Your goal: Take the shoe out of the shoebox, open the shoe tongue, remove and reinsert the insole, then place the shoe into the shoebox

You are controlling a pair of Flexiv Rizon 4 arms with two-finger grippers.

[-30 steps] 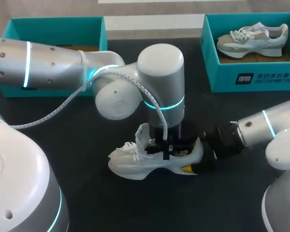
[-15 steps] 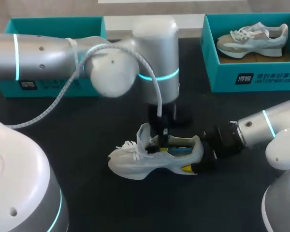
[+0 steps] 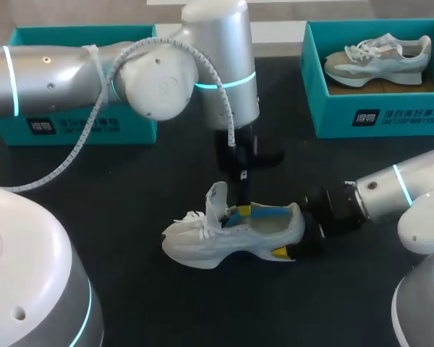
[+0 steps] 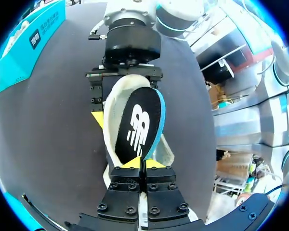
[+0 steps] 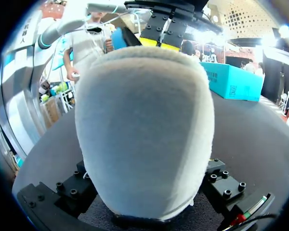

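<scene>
The shoe (image 3: 231, 235) stands on its sole mid-desk (image 3: 130, 303), tongue pulled up. Its black, blue-edged insole (image 4: 137, 127) rises partly out, one edge pinched between the closed tips of the left pincer (image 4: 144, 162). The right pincer (image 3: 298, 240) appears clamped around the heel from both sides.

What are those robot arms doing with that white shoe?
The right tool holds the white shoe by its heel on the table. The left tool pinches one edge of the insole above the shoe's opening, while the rest sits inside. The insole is not yet fully out.
</scene>
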